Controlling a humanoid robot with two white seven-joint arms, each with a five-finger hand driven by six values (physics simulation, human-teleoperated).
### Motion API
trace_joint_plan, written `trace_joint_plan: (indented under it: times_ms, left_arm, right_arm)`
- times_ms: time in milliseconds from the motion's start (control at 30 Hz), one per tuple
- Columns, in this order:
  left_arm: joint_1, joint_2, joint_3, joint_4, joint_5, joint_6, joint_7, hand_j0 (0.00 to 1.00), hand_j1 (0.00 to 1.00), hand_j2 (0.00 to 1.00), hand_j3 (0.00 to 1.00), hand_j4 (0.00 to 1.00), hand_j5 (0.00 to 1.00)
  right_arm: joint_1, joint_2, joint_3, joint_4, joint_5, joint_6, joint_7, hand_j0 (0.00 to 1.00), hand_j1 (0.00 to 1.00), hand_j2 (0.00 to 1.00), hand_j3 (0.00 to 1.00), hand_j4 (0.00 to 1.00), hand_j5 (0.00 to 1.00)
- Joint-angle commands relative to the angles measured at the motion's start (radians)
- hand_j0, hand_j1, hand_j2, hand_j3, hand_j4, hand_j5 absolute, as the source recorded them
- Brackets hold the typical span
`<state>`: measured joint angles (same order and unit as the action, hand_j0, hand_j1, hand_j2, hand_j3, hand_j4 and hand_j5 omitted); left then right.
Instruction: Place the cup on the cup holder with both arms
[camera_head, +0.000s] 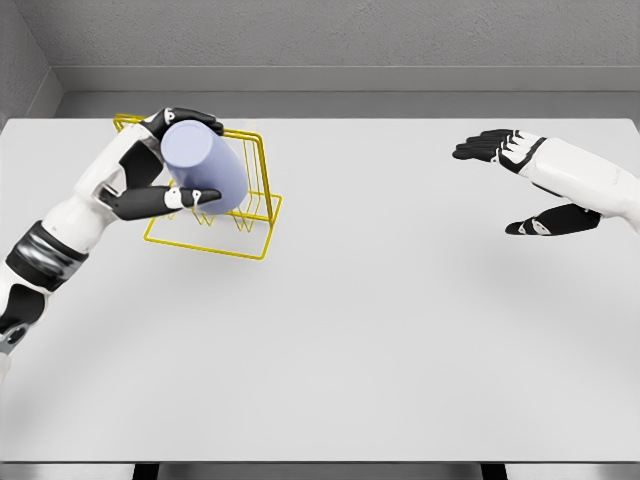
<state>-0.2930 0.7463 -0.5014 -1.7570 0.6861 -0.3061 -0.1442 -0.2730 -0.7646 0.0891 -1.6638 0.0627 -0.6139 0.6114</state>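
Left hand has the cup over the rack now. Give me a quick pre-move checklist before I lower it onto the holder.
1. Grasp: left hand is wrapped around the pale blue cup, thumb in front and fingers over the far side. Ok.
2. Position: the cup overlaps the yellow wire cup holder in the head view. Ok.
3. Height above the pegs: one view only. Cannot tell.
4. Cup tilt: it lies tipped, one round end facing the camera; whether that end is the opening is unclear. Cannot tell.
5. Right hand: open, held above the table far to the right, holding nothing. Ok.
6. Path near the holder: nothing else shows on the table. Ok.
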Motion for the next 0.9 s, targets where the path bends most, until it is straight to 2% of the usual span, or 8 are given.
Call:
trace_joint_plan:
  times_ms: [0, 633, 667, 767, 800, 867]
  left_arm:
    - [0.0, -0.002, 0.0, 0.01, 0.003, 0.005, 0.0, 0.64, 0.64, 0.64, 0.64, 0.64, 0.64]
    - [-0.015, -0.053, -0.013, 0.056, -0.003, 0.042, 0.0, 0.65, 0.65, 0.65, 0.65, 0.65, 0.65]
    - [-0.014, -0.054, -0.014, 0.057, -0.003, 0.044, 0.0, 0.68, 0.68, 0.68, 0.68, 0.68, 0.68]
    - [-0.025, -0.057, -0.014, 0.054, -0.01, 0.096, -0.002, 0.96, 0.96, 0.96, 0.96, 0.96, 0.96]
    - [-0.028, -0.067, -0.014, 0.054, -0.013, 0.102, -0.002, 1.0, 1.0, 1.0, 1.0, 1.0, 1.0]
    - [-0.032, -0.067, -0.014, 0.056, -0.013, 0.107, -0.002, 1.0, 1.0, 1.0, 1.0, 1.0, 1.0]
  right_arm:
    - [0.0, -0.001, 0.0, -0.001, -0.007, 0.003, -0.001, 1.0, 1.0, 1.0, 1.0, 1.0, 1.0]
    - [0.0, -0.001, 0.0, 0.001, -0.007, 0.003, -0.001, 1.0, 1.0, 1.0, 1.0, 1.0, 1.0]
    - [0.0, -0.001, 0.0, 0.001, -0.007, 0.003, -0.001, 1.0, 1.0, 1.0, 1.0, 1.0, 1.0]
    - [0.0, -0.001, 0.0, 0.001, -0.007, 0.003, -0.001, 1.0, 1.0, 1.0, 1.0, 1.0, 1.0]
    - [0.0, -0.001, 0.0, 0.001, -0.007, 0.003, -0.001, 1.0, 1.0, 1.0, 1.0, 1.0, 1.0]
    - [0.0, -0.001, 0.0, 0.001, -0.007, 0.003, -0.001, 1.0, 1.0, 1.0, 1.0, 1.0, 1.0]
